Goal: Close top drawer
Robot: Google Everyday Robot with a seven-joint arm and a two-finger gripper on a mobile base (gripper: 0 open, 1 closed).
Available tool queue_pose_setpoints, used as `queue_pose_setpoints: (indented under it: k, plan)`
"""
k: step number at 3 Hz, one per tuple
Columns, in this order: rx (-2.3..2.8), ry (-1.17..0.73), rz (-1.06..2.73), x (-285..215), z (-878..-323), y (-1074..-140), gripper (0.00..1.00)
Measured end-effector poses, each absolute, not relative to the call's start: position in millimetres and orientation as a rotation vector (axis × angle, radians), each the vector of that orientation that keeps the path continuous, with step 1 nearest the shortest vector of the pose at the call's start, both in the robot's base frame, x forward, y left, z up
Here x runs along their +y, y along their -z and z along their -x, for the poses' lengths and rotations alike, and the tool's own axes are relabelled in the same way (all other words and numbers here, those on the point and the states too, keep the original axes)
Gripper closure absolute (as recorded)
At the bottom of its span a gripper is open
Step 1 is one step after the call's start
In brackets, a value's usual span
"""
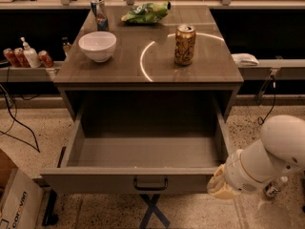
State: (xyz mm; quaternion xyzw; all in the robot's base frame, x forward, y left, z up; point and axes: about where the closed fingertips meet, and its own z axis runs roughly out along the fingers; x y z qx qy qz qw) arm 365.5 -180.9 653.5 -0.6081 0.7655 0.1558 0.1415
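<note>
The top drawer [143, 151] of the grey-brown cabinet [143, 73] stands pulled far out, its plain grey inside empty. Its flat front [95, 181] faces me with a small dark bar handle [150, 183] in the middle. My gripper [220, 186], at the end of the white arm [274, 149], is at the lower right, against or just beside the right end of the drawer front. The two lower drawers are hidden behind the open one.
On the cabinet top are a white bowl [97, 46], a gold can [185, 44], a second can [98, 11] and a green chip bag [145, 12]. Bottles [28, 56] stand on a left shelf. A cardboard box [14, 199] sits at lower left. A blue tape cross [151, 211] marks the floor.
</note>
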Motion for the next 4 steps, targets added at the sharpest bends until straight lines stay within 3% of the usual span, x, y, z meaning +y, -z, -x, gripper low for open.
queue_pose_setpoints:
  k: [4]
  plan:
    - [2.038, -0.241, 1.769, -160.4, -468.5, -642.8, 1.0]
